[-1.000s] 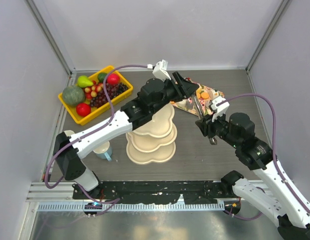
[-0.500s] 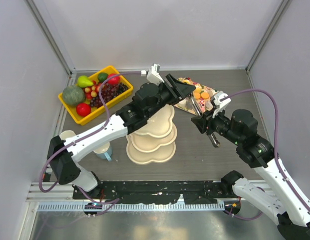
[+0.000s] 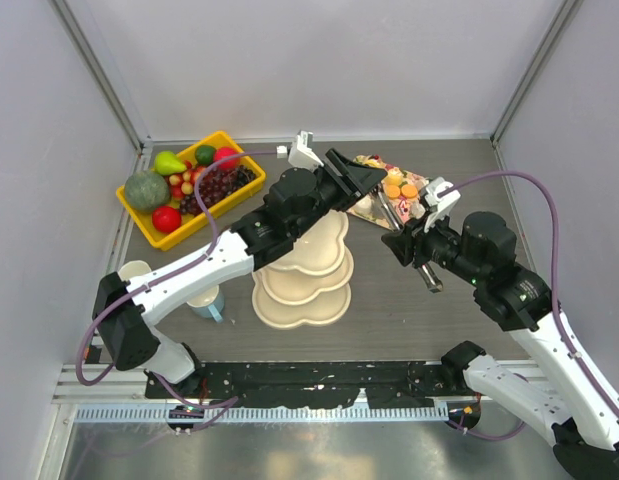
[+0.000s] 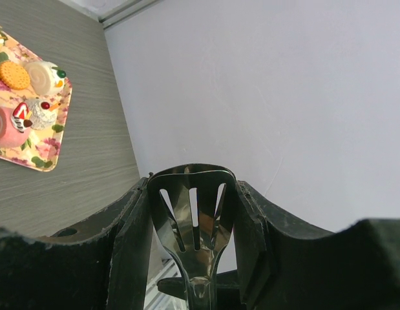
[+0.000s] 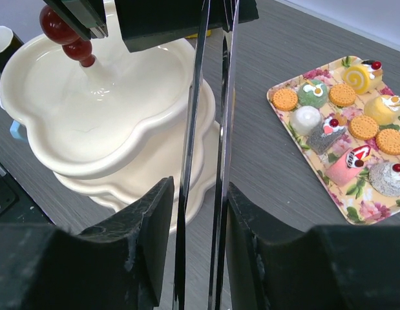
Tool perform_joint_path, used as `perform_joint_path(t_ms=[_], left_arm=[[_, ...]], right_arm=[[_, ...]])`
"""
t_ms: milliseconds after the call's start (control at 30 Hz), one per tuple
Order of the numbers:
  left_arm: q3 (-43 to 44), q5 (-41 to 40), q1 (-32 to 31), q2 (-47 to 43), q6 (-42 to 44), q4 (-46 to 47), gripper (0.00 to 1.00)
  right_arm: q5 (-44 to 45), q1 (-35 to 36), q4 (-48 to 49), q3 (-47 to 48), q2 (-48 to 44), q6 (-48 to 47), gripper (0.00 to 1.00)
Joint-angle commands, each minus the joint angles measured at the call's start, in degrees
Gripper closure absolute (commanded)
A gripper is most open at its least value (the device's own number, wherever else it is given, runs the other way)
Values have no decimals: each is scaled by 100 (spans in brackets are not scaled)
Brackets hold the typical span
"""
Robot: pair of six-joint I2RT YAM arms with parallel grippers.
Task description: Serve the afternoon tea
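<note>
Swinging the long tongs [image 5: 195, 97] towards the tray looked the likeliest trouble. Their blades ran just beside the stand [image 5: 90, 123] and close under the left arm, which reached across above it, so a careless sweep could have clipped either or tipped the stand. Such thin blades might also have let a pastry slip.

The right pincer [image 5: 198, 219] pinched the tongs, and the left pincer [image 3: 361, 178] pinched their slotted end [image 4: 193, 213].

The stand stood about mid-bench, towards the near edge. It was cream and clover-shaped, its visible tiers bare, with a red knob [image 5: 61, 29] on top. The pastries [image 5: 309, 93] and orange biscuits [image 5: 343, 95] lay on the floral tray [image 5: 351, 206] towards the far right corner.
</note>
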Motion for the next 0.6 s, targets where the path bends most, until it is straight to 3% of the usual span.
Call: perform_joint_path(t_ms=[0, 467, 567], left_arm=[[179, -234, 23, -107, -107, 187, 100], [126, -207, 15, -98, -63, 117, 100], [117, -216, 15, -107, -54, 126, 100]], right_arm=[[16, 42, -188, 328, 6, -186, 58], [42, 42, -425, 539, -38, -204, 54], [60, 42, -461, 548, -29, -204, 60]])
